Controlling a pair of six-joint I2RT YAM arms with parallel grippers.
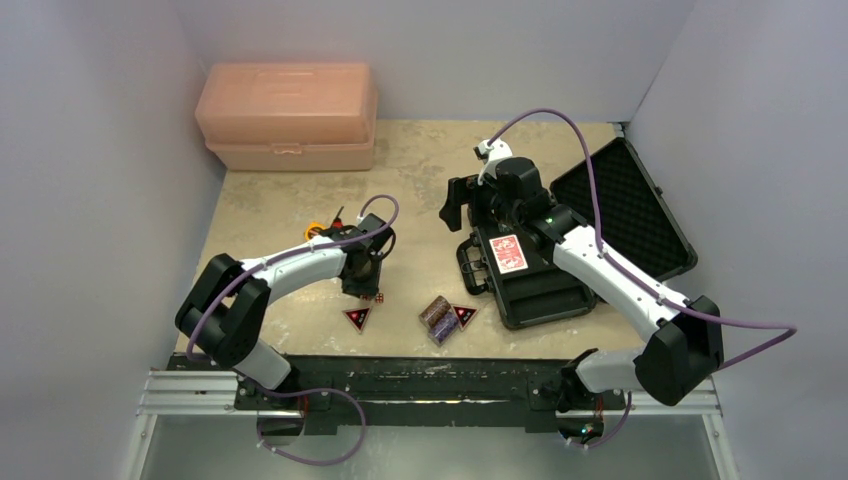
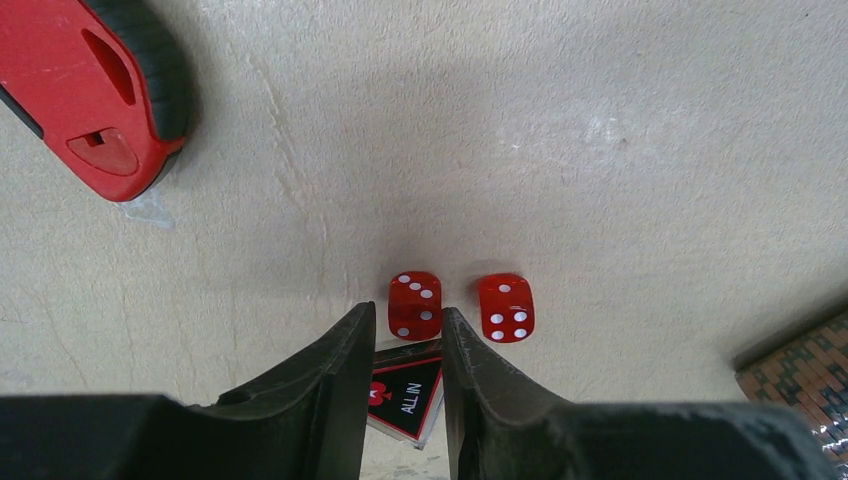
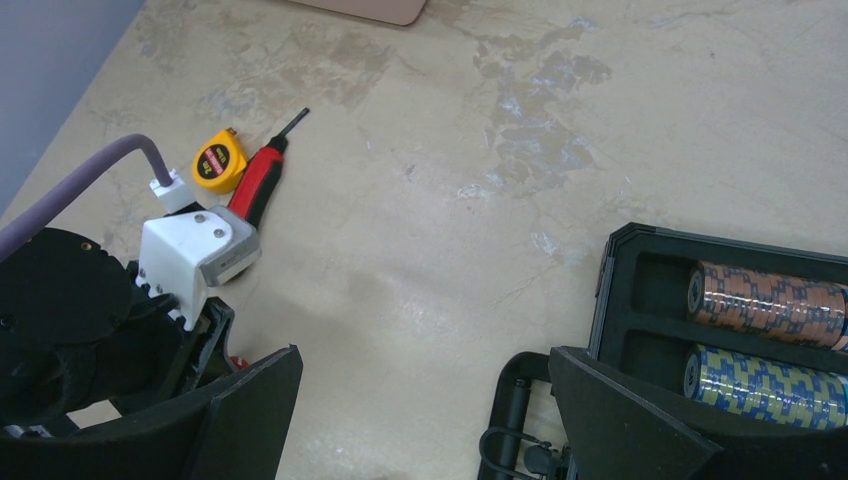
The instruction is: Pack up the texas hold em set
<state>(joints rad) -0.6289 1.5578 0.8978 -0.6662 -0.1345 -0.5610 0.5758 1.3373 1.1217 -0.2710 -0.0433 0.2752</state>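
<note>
Left gripper (image 2: 410, 318) sits low over the table (image 2: 600, 150), close to the front edge. Its fingers (image 2: 335, 375) stand narrow, one on each side of a red die (image 2: 415, 304). The right finger meets the die's side and a sliver of table shows at the left finger, so the die is not clamped. Second die (image 2: 506, 308) lies just beside the first, to its right, outside the fingers. Below the fingers is a black-red token (image 2: 405, 392) marked ALL IN, partly hidden. Red-handled tool (image 2: 90, 85) lies well off to the far left, with bare table ahead of the dice.

Right gripper (image 3: 425, 400) is spread wide and holds nothing, over bare table just off the left rim of the black case (image 3: 612, 290). The case lies open, its lid (image 1: 625, 205) laid back toward the right wall. In its slots are an orange chip stack (image 3: 765, 300) and a blue chip stack (image 3: 765, 385). Red card deck (image 1: 508, 253) also rests in the case.

Loose chip stack (image 1: 437, 318) and second token (image 1: 464, 315) lie just beside each other near the front edge, between left gripper and case. Tape measure (image 3: 218, 162) sits next to the tool. Peach box (image 1: 285, 115) is in the far left corner by the back wall, well apart.
</note>
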